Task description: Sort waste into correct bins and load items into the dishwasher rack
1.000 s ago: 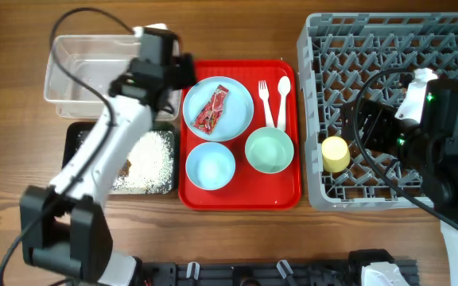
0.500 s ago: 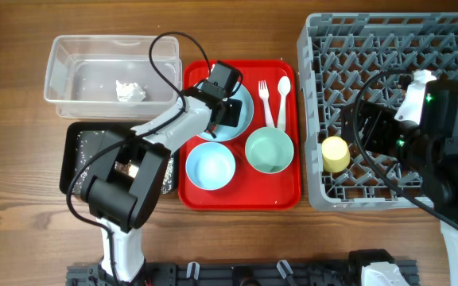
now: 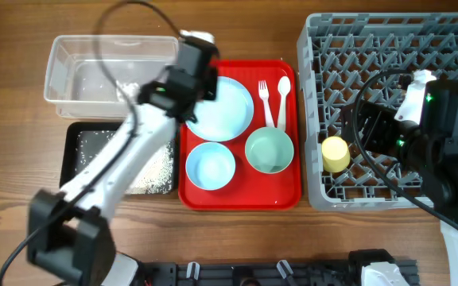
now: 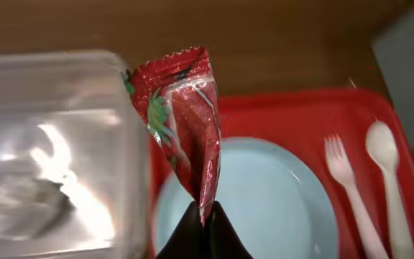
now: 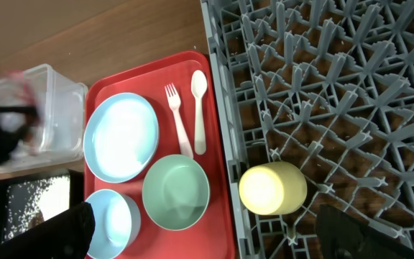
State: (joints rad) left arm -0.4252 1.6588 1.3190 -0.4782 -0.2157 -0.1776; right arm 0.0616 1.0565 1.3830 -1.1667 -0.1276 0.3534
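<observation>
Wrapper (image 4: 182, 119): red, printed, crimped at the top edge; pinched at its lower end by the left gripper (image 4: 202, 229), fingers shut tight on it; it is clear of every surface, in the air.
In the left wrist view the wrapper stands over the seam where the tub (image 4: 63, 65) meets the plate (image 4: 279, 194); whether it is inside the tub's rim cannot be told.
Overhead, the left arm is blurred; its end hangs over the red tray's upper left corner, at the plate's edge.

Plate bare, on the red tray's upper left; fork (image 4: 351, 194) and spoon (image 4: 387, 165) side by side to its right, fork nearer the plate.
Blue bowl (image 3: 210, 165) below the plate; mint bowl (image 3: 269, 149) beside it, to the right; both upright on the tray.
Black tray (image 3: 70, 159) lies just below the tub; rice (image 3: 153, 171) scattered in it.

Cup (image 5: 272, 188): yellow, in the rack (image 5: 336, 86) among the pegs, near the edge facing the red tray.
Right gripper (image 5: 205, 223): fingers spread wide, holding nothing; above the rack's left part, to the right of the cup.
All rests on a wooden table (image 3: 237, 24).
</observation>
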